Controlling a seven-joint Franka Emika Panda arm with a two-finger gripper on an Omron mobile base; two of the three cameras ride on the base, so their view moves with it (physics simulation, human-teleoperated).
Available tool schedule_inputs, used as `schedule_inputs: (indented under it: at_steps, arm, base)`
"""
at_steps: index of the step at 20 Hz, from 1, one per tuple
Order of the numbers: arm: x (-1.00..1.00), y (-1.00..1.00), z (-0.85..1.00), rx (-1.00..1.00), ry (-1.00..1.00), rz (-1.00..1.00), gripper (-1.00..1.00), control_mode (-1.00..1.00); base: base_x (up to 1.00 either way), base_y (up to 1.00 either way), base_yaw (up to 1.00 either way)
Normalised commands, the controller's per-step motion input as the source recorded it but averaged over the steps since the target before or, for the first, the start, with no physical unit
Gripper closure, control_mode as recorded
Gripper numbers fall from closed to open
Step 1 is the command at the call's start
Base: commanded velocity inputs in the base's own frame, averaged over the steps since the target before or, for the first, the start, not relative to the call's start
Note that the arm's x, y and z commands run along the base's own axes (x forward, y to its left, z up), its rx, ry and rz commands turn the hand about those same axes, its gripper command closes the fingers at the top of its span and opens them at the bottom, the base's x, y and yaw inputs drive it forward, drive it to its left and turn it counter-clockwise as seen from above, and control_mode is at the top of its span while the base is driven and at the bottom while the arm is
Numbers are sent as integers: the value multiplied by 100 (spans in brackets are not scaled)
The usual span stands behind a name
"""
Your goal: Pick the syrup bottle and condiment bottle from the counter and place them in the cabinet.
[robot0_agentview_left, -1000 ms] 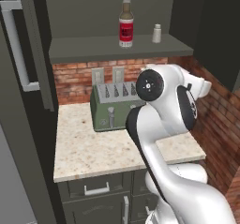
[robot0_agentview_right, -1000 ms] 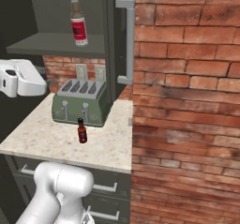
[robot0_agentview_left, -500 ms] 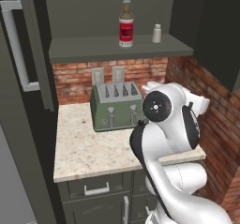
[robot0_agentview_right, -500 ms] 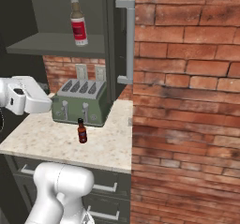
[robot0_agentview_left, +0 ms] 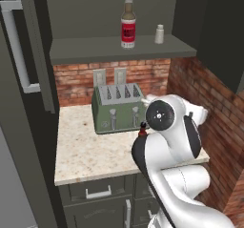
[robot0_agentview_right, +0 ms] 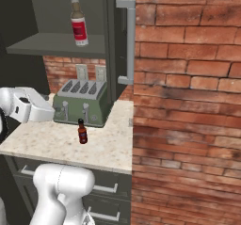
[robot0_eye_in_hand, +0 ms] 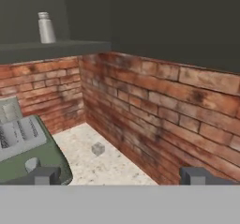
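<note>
Claw (robot0_eye_in_hand: 120,175) spread wide, empty — near boxy green toaster (robot0_eye_in_hand: 26,150) on speckled stone counter (robot0_eye_in_hand: 93,164), rough brick wall (robot0_eye_in_hand: 154,120) beside.

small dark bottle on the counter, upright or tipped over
Upright. The small dark bottle stands on its base on the counter, dark cap up, just in front of the toaster.
</note>
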Motion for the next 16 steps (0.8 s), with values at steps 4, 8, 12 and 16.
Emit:
schedule_inputs:
  at_steps: [4,8,12,16]
  arm:
    - [0,3,-45,-1,8,8,-100,-100]
    - [-1,2,-48,-1,6,8,-100,-100]
    - [-1,4,-52,-1,3,6,-100,-100]
    - [-6,1,-56,-2,0,5,-100,-100]
  base:
    - [0,0,0]
    - [0,0,0]
    - [0,0,0]
    - [0,0,0]
